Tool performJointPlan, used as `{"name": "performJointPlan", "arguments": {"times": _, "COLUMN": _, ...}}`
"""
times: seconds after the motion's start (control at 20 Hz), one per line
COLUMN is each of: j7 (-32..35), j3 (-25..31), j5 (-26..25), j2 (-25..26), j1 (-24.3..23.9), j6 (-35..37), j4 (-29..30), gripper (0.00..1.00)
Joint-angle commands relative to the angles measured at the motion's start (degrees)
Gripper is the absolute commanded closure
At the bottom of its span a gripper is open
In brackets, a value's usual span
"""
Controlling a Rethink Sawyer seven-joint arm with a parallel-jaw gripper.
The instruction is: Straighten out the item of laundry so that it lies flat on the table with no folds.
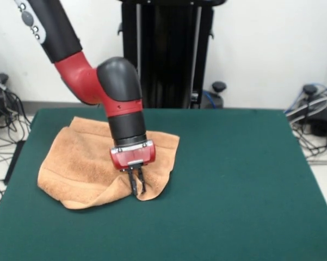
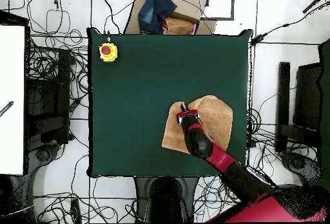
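The item of laundry (image 1: 76,163), an orange-tan towel, lies rumpled on the left part of the green table (image 1: 234,179). Its front right part is folded over and raised into a ridge. My gripper (image 1: 137,185) points down at a slant at that ridge, fingers close together and pinching the folded edge. From overhead, the towel (image 2: 216,115) sits near the right edge of the table (image 2: 142,93), with the gripper (image 2: 187,112) at its upper left corner. The arm hides part of the cloth.
A yellow box with a red button (image 2: 107,52) stands at one table corner. Cardboard and a blue cloth (image 2: 161,9) lie just beyond the table's edge. Cables cover the floor around the table.
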Motion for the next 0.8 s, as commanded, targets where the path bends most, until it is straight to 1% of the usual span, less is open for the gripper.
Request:
{"name": "performJointPlan", "arguments": {"times": 0.05, "j7": 13.22, "j3": 2.99, "j5": -3.69, "j2": 7.31, "j1": -0.37, "j6": 4.66, "j4": -6.48, "gripper": 1.0}}
{"name": "performJointPlan", "arguments": {"times": 0.15, "j7": 12.52, "j3": 4.39, "j5": -5.44, "j2": 8.44, "j1": -2.07, "j6": 5.77, "j4": -7.06, "gripper": 1.0}}
{"name": "performJointPlan", "arguments": {"times": 0.2, "j7": 12.03, "j3": 5.79, "j5": -6.87, "j2": 9.81, "j1": -3.47, "j6": 6.74, "j4": -7.56, "gripper": 1.0}}
{"name": "performJointPlan", "arguments": {"times": 0.35, "j7": 8.31, "j3": 12.57, "j5": -13.72, "j2": 16.7, "j1": -9.47, "j6": 12.03, "j4": -10.7, "gripper": 1.0}}
{"name": "performJointPlan", "arguments": {"times": 0.5, "j7": 7.31, "j3": 15.51, "j5": -17.46, "j2": 19.53, "j1": -11.57, "j6": 13.59, "j4": -12.12, "gripper": 1.0}}
{"name": "performJointPlan", "arguments": {"times": 0.6, "j7": 6.29, "j3": 18.31, "j5": -20.96, "j2": 22.84, "j1": -14.26, "j6": 15.21, "j4": -12.83, "gripper": 1.0}}
{"name": "performJointPlan", "arguments": {"times": 0.8, "j7": 6.48, "j3": 20.34, "j5": -23.16, "j2": 24.88, "j1": -15.59, "j6": 16.07, "j4": -13.83, "gripper": 1.0}}
